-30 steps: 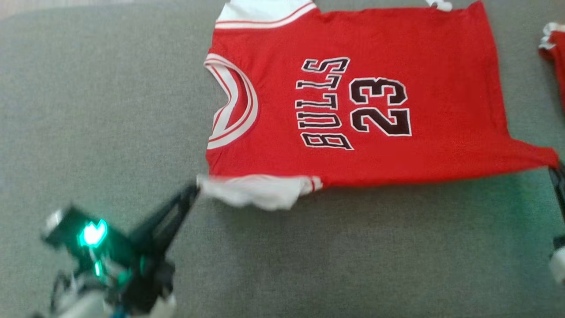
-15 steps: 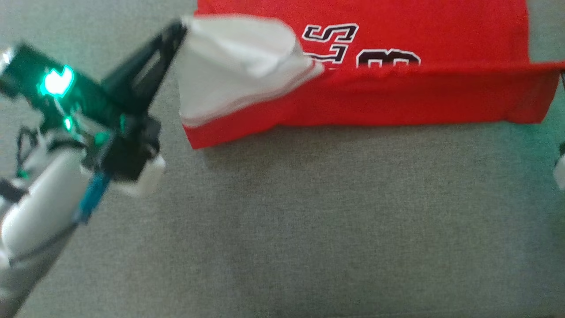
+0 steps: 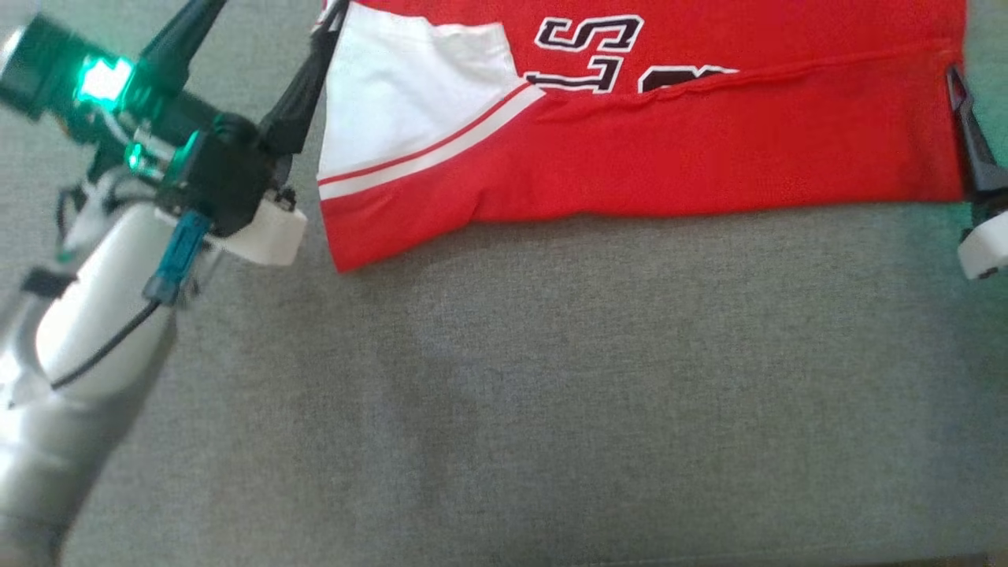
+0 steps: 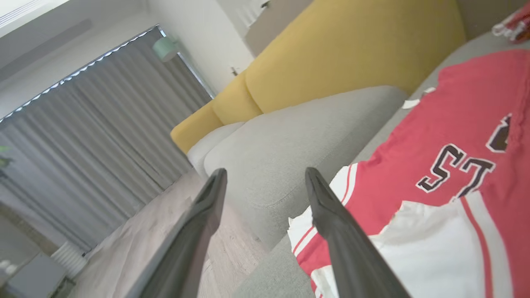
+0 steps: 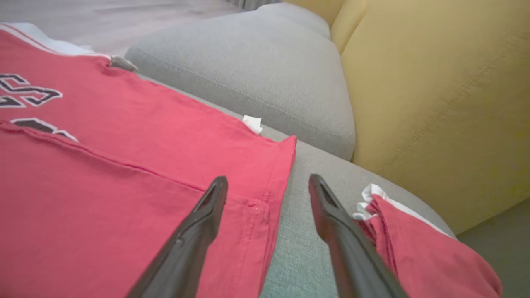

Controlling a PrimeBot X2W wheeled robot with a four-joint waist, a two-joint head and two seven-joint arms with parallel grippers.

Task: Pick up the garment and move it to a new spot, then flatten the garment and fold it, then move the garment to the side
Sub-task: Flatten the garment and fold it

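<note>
With our left gripper (image 4: 266, 170) and right gripper (image 5: 268, 178) both spread and empty, the jersey (image 3: 709, 157) lies folded over on the far sofa seat (image 3: 512, 394); we judge it light and limp, best pinched at its corners.

Red short-sleeved sports jersey (image 3: 748, 150): flat on wide grey fabric sofa seat (image 3: 512, 394), near edge folded over its lettered front.
Left gripper (image 4: 265, 171): at the jersey's left edge.
Right gripper (image 5: 265, 178): at the jersey's right edge, one finger over the hem corner, the other over bare seat.
Crumpled red-and-white garment (image 5: 414, 252): on the seat, right of the jersey, apart from it.
Rounded grey cushion (image 5: 256, 54): behind the jersey.
Yellow upholstered backrest (image 5: 434, 82): behind the cushion.
</note>
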